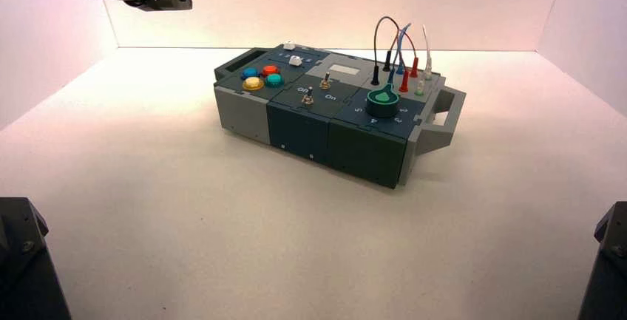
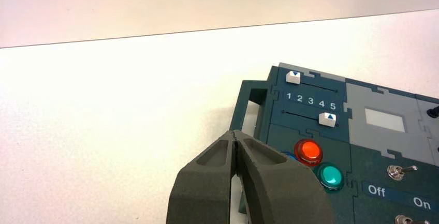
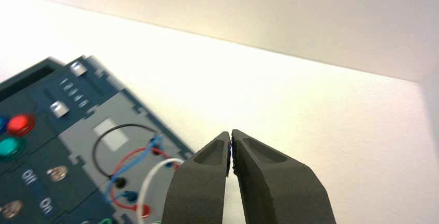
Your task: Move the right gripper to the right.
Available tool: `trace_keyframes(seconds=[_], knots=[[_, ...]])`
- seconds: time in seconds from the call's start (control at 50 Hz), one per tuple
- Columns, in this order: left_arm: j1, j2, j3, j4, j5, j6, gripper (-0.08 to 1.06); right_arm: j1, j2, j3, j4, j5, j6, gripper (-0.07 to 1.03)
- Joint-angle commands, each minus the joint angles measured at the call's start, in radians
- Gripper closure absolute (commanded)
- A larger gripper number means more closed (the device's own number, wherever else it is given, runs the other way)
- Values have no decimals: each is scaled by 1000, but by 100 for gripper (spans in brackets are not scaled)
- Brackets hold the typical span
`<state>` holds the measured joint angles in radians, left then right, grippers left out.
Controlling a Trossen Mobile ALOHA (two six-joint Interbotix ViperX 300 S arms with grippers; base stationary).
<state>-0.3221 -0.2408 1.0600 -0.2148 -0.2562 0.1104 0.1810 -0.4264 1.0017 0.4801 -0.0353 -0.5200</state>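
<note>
While our right gripper (image 3: 231, 133) hangs high beyond the box's (image 1: 334, 117) wired end, right of the wires (image 1: 403, 43), its jaws are all but closed, empty. Left gripper (image 2: 234, 133): parked high over the far left, jaws together, holding nothing.

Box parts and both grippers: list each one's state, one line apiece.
Left gripper: jaws shut, above the box's left end.
Right gripper: jaws nearly or fully closed, beyond the box's right end.
Upper slider: at 1.
Lower slider: near 5.
Wires: plugged in.
</note>
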Motion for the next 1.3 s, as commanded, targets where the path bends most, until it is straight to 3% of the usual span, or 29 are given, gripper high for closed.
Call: trace_keyframes(seconds=[0.02,0.68,1.3], knots=[[0,-20,-17,3,-6,3,100,-43,-52,9,3,-25,2,95],[0,-20,-20,2,-6,3,101,-224,-87,63,21,-40,3,95],[0,-26,-23,3,-6,3,101,-227,-89,71,37,-35,6,95]])
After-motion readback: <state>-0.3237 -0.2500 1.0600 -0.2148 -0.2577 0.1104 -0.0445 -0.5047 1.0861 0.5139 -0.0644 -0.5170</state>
